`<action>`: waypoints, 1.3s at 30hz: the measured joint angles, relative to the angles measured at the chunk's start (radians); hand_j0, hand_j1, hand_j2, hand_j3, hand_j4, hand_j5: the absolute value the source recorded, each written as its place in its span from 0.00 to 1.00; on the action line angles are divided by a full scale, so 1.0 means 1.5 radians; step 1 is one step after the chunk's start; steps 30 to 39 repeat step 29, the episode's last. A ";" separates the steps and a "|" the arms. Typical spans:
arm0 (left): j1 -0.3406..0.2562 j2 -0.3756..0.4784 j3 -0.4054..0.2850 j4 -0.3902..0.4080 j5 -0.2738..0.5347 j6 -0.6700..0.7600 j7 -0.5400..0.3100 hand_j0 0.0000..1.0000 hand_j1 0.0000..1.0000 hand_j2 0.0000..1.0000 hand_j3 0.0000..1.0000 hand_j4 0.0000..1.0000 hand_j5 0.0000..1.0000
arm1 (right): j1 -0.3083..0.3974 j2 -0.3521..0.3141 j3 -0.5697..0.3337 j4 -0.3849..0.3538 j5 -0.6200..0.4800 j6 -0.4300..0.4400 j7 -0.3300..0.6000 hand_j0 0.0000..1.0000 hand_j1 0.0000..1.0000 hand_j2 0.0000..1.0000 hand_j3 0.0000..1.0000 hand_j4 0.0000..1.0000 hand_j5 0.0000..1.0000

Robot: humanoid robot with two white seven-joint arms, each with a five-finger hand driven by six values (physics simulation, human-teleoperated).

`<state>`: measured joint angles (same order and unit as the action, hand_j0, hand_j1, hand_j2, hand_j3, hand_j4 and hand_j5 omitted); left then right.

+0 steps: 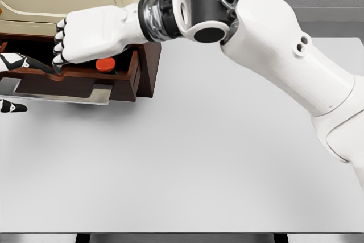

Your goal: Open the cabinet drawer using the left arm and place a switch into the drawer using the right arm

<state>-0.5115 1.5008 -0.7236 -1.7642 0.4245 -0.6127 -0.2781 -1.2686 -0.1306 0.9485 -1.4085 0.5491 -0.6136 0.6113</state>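
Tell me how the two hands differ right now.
The right hand is fully in view over the open drawer, its arm reaching across the table; the left hand shows only as fingers at the picture's left edge. The right hand's fingers curl downward above a red-topped switch; the left hand's grip cannot be judged. Both are white with dark joints.

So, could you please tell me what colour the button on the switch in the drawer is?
Red-orange; the switch shows in the head view, inside the open drawer.
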 measured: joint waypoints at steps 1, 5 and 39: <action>-0.001 -0.002 0.000 0.000 0.001 0.000 0.000 0.85 0.85 0.85 0.85 0.85 0.85 | -0.001 -0.003 -0.001 -0.013 -0.005 0.000 0.000 0.77 0.77 0.77 0.77 0.77 0.77; -0.002 -0.008 0.000 0.000 -0.001 0.000 -0.001 0.83 0.83 0.83 0.83 0.83 0.83 | -0.014 -0.051 -0.004 -0.081 -0.056 0.000 0.000 0.77 0.77 0.77 0.77 0.77 0.77; -0.005 -0.046 0.015 0.000 -0.003 0.000 -0.003 0.83 0.83 0.83 0.83 0.83 0.83 | 0.258 -0.598 -0.123 -0.176 -0.189 -0.001 -0.006 1.00 1.00 1.00 1.00 1.00 1.00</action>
